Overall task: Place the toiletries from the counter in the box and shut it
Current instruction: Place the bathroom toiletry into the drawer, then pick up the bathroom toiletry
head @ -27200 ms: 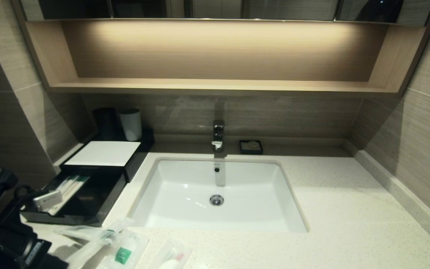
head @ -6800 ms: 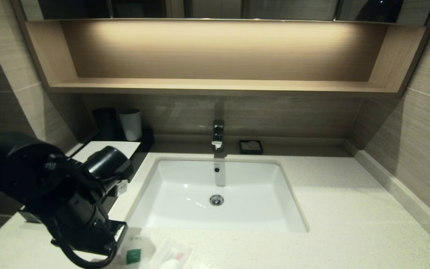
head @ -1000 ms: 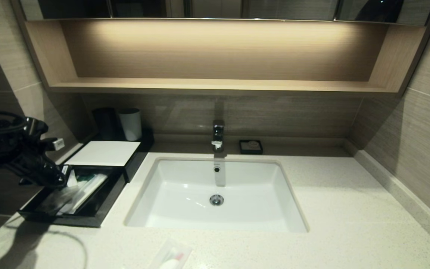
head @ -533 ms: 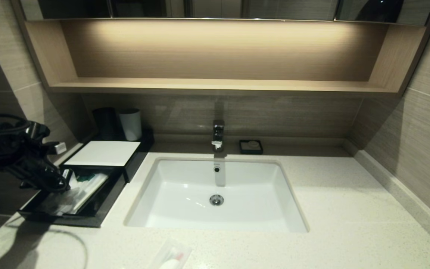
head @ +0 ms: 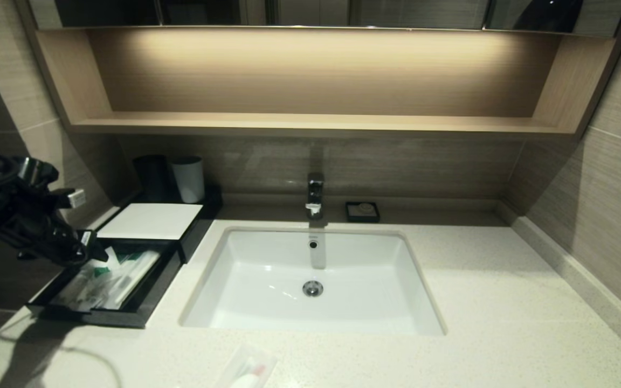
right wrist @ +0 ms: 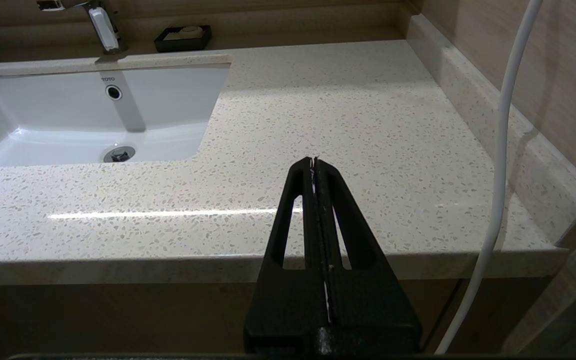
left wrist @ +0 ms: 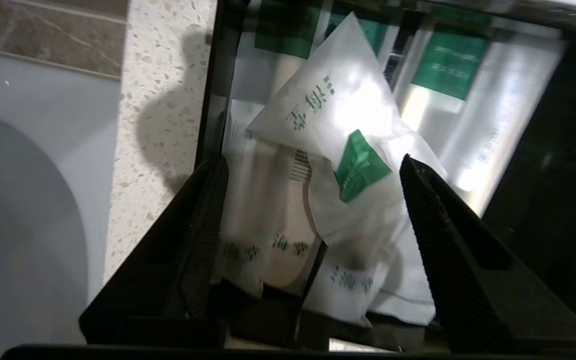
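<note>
The black box (head: 149,221) with a white top stands at the counter's (head: 504,302) far left, its drawer (head: 143,302) pulled out. Several wrapped toiletries (head: 114,277) lie in the drawer. My left gripper (head: 90,245) hangs just above the drawer's back left, open and empty. In the left wrist view its fingers (left wrist: 208,215) stand wide apart around the loose sachet with green label (left wrist: 353,150), which rests on toothbrush packs (left wrist: 268,220). A packet with pink-red mark (head: 247,372) lies on the counter at the near edge. My right gripper (right wrist: 313,161) is shut, parked off the counter's right front edge.
The white sink (head: 310,269) with its faucet (head: 315,194) fills the counter's middle. A black tumbler (head: 151,178) and a white tumbler (head: 189,178) stand behind the box. A small black dish (head: 362,211) sits by the back wall. A wooden shelf (head: 310,124) hangs above.
My left gripper moved across to the drawer, then opened just above it. The green-label sachet now lies free in the drawer.
</note>
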Available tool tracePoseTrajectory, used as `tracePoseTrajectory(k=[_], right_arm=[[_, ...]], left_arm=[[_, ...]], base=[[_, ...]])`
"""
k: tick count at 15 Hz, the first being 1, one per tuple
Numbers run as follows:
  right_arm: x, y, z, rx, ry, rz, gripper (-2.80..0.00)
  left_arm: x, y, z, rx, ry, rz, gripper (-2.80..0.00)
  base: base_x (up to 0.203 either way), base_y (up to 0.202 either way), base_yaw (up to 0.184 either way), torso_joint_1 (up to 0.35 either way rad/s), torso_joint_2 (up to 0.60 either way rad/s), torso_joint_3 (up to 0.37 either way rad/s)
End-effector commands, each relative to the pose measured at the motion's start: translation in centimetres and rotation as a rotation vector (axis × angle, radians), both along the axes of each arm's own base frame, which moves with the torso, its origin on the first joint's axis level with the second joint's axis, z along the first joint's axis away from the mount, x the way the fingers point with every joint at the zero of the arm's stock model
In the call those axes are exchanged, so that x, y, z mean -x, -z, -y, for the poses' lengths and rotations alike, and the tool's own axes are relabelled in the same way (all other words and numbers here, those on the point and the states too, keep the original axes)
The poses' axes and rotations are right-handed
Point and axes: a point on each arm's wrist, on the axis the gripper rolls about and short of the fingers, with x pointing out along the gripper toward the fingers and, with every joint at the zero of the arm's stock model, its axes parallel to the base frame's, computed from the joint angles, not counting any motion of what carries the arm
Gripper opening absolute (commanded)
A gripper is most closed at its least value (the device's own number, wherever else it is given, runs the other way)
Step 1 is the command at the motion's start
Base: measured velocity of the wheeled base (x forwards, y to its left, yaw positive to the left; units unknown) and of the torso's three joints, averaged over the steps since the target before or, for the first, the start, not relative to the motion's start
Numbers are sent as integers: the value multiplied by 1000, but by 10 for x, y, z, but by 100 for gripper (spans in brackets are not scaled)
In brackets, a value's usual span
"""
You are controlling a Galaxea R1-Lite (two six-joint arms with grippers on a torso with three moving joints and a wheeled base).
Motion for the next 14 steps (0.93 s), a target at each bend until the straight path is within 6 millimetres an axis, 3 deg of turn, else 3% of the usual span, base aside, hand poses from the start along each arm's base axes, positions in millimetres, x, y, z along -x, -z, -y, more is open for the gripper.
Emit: tracePoseTrajectory(k=[1, 3, 4, 6, 9, 14], right_arm=[[0, 0, 0, 0, 0, 0, -280], [0, 0, 0, 0, 0, 1, -280], [0, 0, 0, 0, 0, 0, -280], [0, 0, 0, 0, 0, 0, -280], [0, 0, 0, 0, 0, 1, -280], [0, 0, 0, 0, 0, 0, -280]], left_arm=[[28, -41, 10, -38, 3, 93, 0], [49, -61, 23, -54, 15, 142, 0], [61, -69, 34, -54, 36, 157, -280], [87, -70, 68, -27, 127, 104, -280], [116, -54, 110, 31, 247, -38, -280], [116, -34, 146, 56, 371, -209, -280]], base=[[0, 0, 0, 0, 0, 0], [0, 0, 0, 0, 0, 0], [0, 0, 0, 0, 0, 0], [0, 0, 0, 0, 0, 0], [0, 0, 0, 0, 0, 0], [0, 0, 0, 0, 0, 0]])
